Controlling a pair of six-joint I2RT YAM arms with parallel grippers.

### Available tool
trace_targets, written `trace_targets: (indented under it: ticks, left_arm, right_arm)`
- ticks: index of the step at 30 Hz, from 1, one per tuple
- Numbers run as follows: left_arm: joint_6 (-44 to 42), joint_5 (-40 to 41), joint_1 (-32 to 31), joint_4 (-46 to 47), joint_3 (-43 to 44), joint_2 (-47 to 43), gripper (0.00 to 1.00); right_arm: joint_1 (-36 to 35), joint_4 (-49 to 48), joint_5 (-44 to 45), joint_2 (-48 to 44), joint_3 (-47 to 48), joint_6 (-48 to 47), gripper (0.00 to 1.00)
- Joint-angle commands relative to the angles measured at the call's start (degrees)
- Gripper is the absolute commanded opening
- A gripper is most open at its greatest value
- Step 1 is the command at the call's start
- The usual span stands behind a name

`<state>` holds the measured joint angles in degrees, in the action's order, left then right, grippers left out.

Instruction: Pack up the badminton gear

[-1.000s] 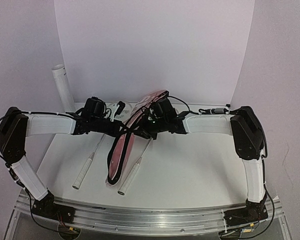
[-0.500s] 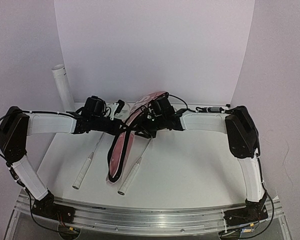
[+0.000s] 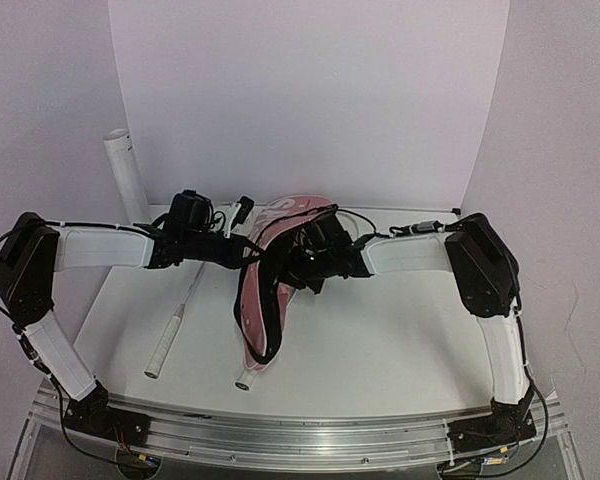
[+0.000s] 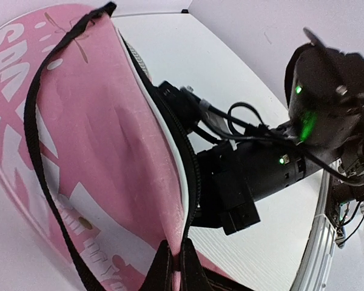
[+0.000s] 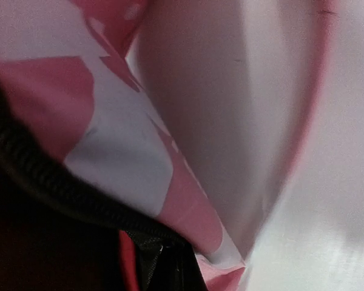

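A: Grippers?

B: Left gripper (image 4: 179,262) has its jaws pinched shut on the zipper edge of the pink bag (image 4: 97,151); the wrist view shows it plainly. Right gripper (image 3: 292,272) is closed too and pressed against the same opening from the right. Its own camera is blurred, so I can't tell if any fabric is caught.

A: Bag position?

B: Centre of the table (image 3: 400,340), running far to near, with its far end raised between the two grippers. The black strap (image 3: 242,310) loops down its left side.

A: Rackets?

B: Left racket (image 3: 175,325) lies flat on the table, left of the bag and apart from it. Its white handle points near-left and its head is partly visible just beyond the left gripper. On the second racket (image 3: 245,379), only the handle end shows, sticking out past the near end of the bag. Can't tell if the rest is inside or underneath.

A: Anything else?

B: White tube (image 3: 123,175) stands at the far left by the wall, well apart from the bag.
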<state>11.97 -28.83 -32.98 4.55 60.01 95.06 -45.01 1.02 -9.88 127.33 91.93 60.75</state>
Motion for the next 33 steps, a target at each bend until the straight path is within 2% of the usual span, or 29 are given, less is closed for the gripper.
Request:
trace_targets:
  ticks: [1, 7, 12, 18, 21, 24, 27, 33]
  left_arm:
    - [0.84, -1.63, 2.43, 1.88, 4.20, -6.39, 0.00]
    - [-1.45, 0.71, 5.11, -2.83, 4.18, -8.99, 0.00]
    - [2.12, 1.24, 9.16, -3.14, -0.84, -7.65, 0.00]
    - [-3.90, 2.25, 9.42, -3.06, -6.21, -5.53, 0.00]
    - [-6.33, 2.14, 9.40, -1.25, -8.42, -5.50, 0.00]
    - [-7.27, -0.12, 9.31, 0.23, -9.26, -5.59, 0.00]
    - [-7.02, -3.73, 8.43, 2.27, -10.23, -6.01, 0.00]
    - [-3.58, -8.72, 7.40, 6.97, -11.50, -6.36, 0.00]
  right_arm:
    - [2.20, 6.95, 12.11, -8.11, -3.70, -6.45, 0.00]
    - [2.22, 12.82, 17.84, -15.74, -6.37, -12.18, 0.00]
    - [1.13, 14.62, 17.45, -17.12, -7.43, -13.76, 0.00]
    - [-2.03, 15.64, 10.76, -12.80, -3.42, -18.08, 0.00]
    - [-2.26, 15.62, 9.19, -12.34, -6.16, -16.95, 0.00]
    - [-2.23, 15.57, 8.41, -12.65, -8.96, -19.03, 0.00]
    - [-2.20, 15.60, 4.08, -11.83, -8.20, -22.53, 0.01]
    - [-1.42, 15.60, 4.13, -14.56, -8.49, -23.56, 0.20]
